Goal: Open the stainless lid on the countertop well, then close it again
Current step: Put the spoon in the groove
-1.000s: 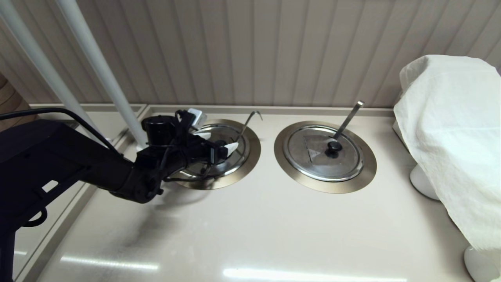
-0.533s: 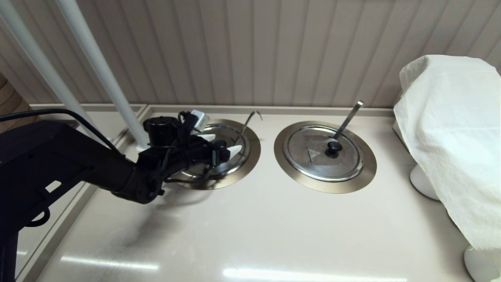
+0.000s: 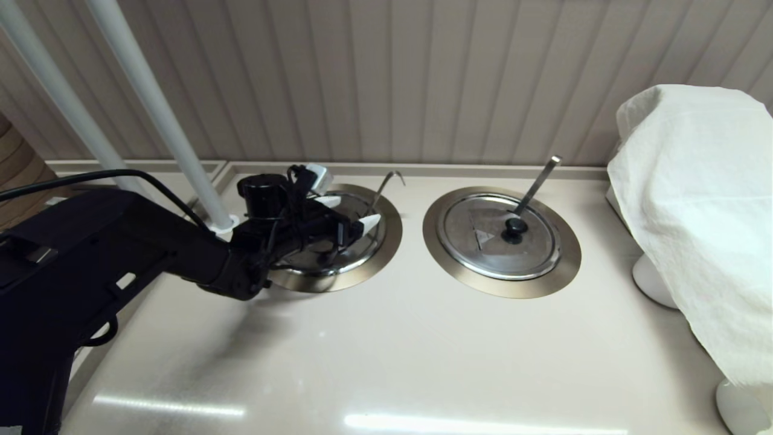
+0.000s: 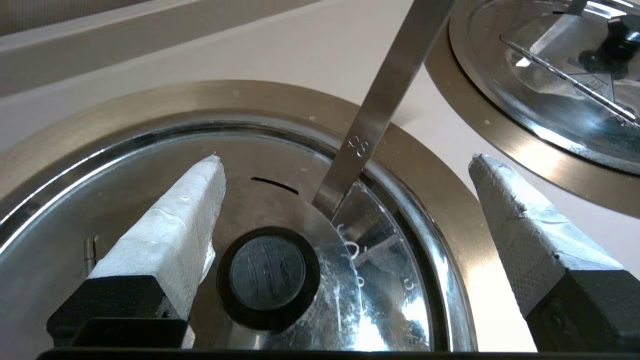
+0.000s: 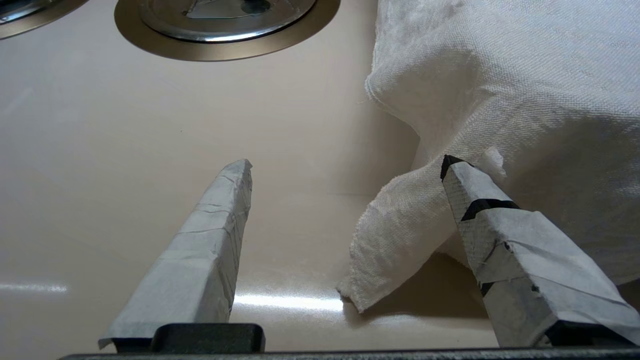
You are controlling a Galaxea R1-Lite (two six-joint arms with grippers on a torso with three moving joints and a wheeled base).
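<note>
Since the desk (image 3: pixel 398 350) takes up most of the head view, I'll start there: it's a smooth, glossy beige top with a ribbed panel wall behind it, two slanted white poles (image 3: pixel 151 103) at the back left, and a lumpy white cloth (image 3: pixel 694 211) draped over something on the right edge. Looks slick, so nothing set down on it will have much friction.

Two round wells are sunk into it side by side. The one that matters is the left well (image 3: pixel 386 241), with the wide bronze-grey ring and the thin ladle handle (image 3: pixel 381 188) ending in a hook. The other well (image 3: pixel 501 241), with a flat-tipped handle, sits just to its right and isn't involved.

Lying shut in the left well is the lid (image 4: pixel 280 200): thin shiny steel, so I'd guess stiff, fairly light and really slippery. No point pinching the polished face or rim. The sensible spot is the small black knob (image 4: pixel 267 273) in the middle, which looks matte and ridged. One catch is that the ladle handle pokes up through the lid right next to the knob, so lifting probably has to go carefully around it.

The left gripper (image 4: pixel 345 165) hangs over the lid with its padded fingers (image 4: pixel 175 225) spread wide, the knob sitting near one finger, not centred and not touched yet.

The right gripper (image 5: pixel 345 170) is parked low over the desk beside the cloth, fingers apart, holding nothing.
</note>
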